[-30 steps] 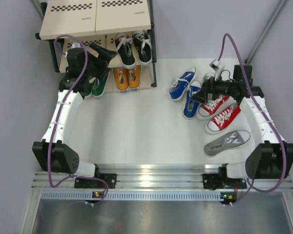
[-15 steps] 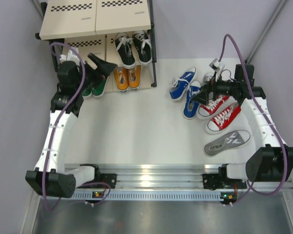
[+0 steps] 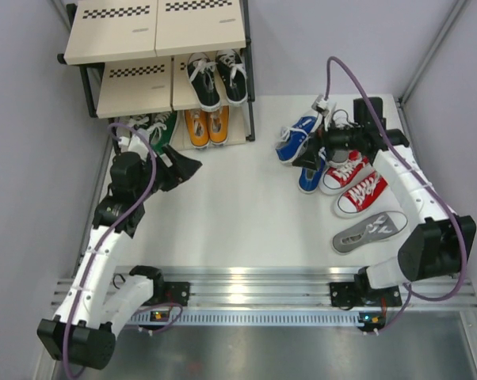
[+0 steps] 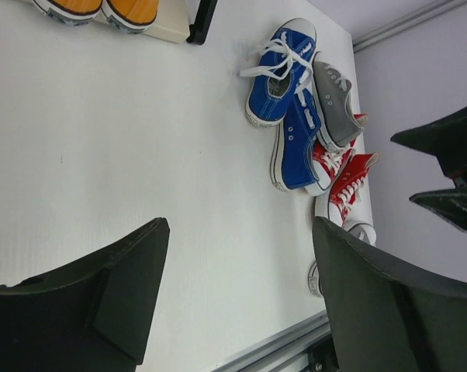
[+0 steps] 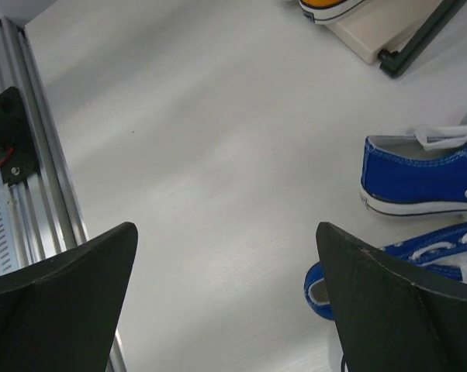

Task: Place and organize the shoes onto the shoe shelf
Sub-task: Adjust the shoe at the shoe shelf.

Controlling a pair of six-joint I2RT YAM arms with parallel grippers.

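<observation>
One white bench [image 3: 238,214] carried everything. At its far left corner stood the three-tier shoe shelf of black metal tube and beige boards [image 3: 155,28]. It held a black canvas pair [image 3: 216,75] on the middle tier, and an orange pair [image 3: 206,127] and a green pair [image 3: 161,125] on the bottom board. The left claw [image 4: 238,236] hung over bare bench in front of the shelf, spread wide and empty. The right claw [image 5: 226,229], equally wide and empty, hovered just above the two blue canvas sneakers [image 3: 295,136]. These lay clustered at the right with two red sneakers [image 3: 364,192] and a grey sneaker [image 4: 332,101] touching them. A second grey sneaker [image 3: 371,231] lay apart, nearer the arm bases. Such shoes looked light. The canvas uppers would likely crumple under a squeeze, while the white rubber soles seemed stiff and grippy. A hold across the sole edges at midfoot, or over the heel collar, seemed soundest. The loose white laces [image 4: 274,56] might snag on neighbours.
</observation>
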